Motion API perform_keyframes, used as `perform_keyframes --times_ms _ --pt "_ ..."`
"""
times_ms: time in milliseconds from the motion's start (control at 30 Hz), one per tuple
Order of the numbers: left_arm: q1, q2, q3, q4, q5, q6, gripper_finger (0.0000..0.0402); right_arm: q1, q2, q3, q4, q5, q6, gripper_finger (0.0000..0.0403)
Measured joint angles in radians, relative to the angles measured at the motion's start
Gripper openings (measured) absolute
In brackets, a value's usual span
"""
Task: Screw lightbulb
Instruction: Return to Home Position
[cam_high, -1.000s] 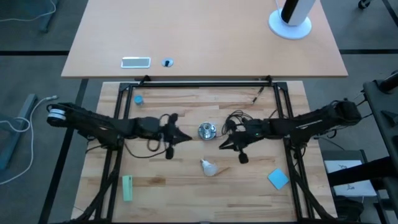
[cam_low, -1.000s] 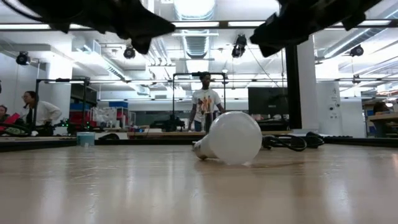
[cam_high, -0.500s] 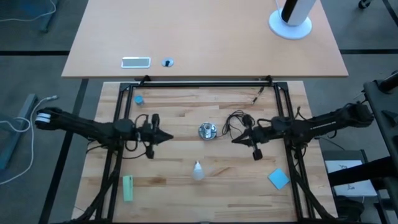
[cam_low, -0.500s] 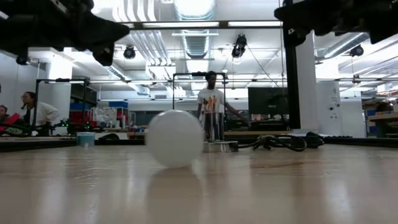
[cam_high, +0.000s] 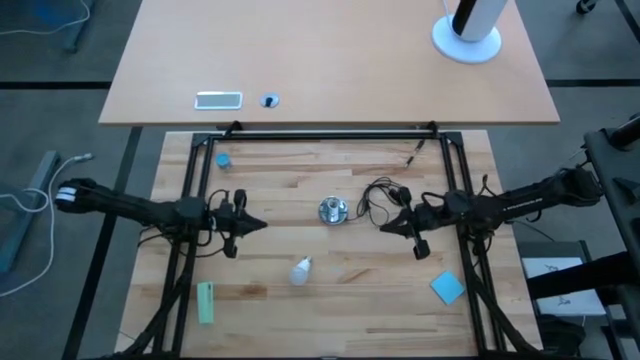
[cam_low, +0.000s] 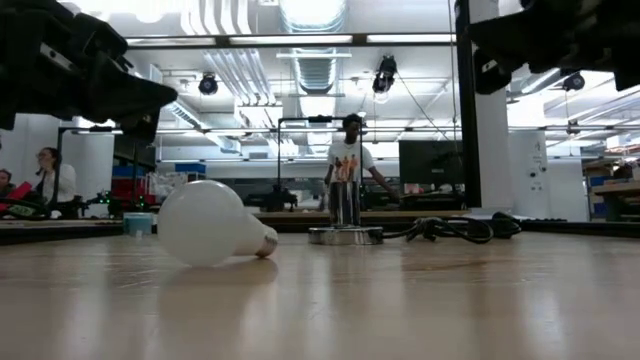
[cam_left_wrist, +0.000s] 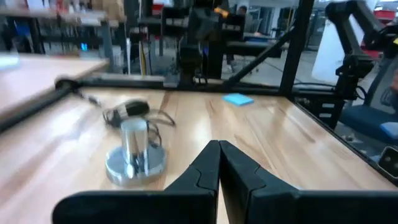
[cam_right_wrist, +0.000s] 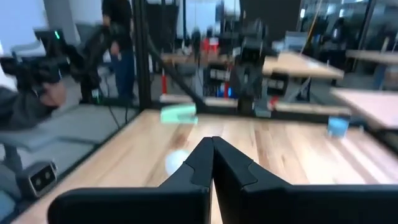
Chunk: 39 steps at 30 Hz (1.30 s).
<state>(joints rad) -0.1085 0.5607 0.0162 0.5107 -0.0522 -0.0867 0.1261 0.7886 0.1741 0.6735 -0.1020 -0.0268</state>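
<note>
At lower centre the lightbulb (cam_high: 300, 270) lies on the surface (cam_high: 360, 310), apart from the left hand (cam_high: 258, 224) and right hand (cam_high: 387, 227), both pressed together.

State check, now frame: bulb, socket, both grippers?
lightbulb: loose, lying on its side on the table, not in the socket.
socket: upright, empty, black cord attached.
left gripper: shut, holding nothing, above the table left of the socket.
right gripper: shut, holding nothing, above the table right of the socket.
</note>
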Motion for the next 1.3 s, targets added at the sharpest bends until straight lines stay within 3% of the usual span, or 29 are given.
perform_keyframes --times_ms 267,500,667,1033,1300 --pt "0.001 -0.074 0.002 0.019 0.006 0.111 0.0 0.0 -0.089 -0.156 0.275 0.026 -0.016 0.0002" --pt "0.001 -0.173 0.002 0.02 -0.015 0.174 0.0 0.0 -0.146 -0.166 0.282 0.035 -0.079 0.0002" --pt "0.002 -0.193 0.002 0.013 -0.068 0.176 0.0 0.003 -0.267 -0.166 0.282 0.026 -0.14 0.0002" --pt "0.001 -0.169 0.002 0.016 -0.069 0.18 0.0004 0.012 -0.549 -0.165 0.214 -0.09 -0.27 0.0002" --pt "0.001 -0.12 0.002 0.016 -0.069 0.18 0.0014 0.012 -0.585 -0.164 0.194 -0.082 -0.206 0.0002"
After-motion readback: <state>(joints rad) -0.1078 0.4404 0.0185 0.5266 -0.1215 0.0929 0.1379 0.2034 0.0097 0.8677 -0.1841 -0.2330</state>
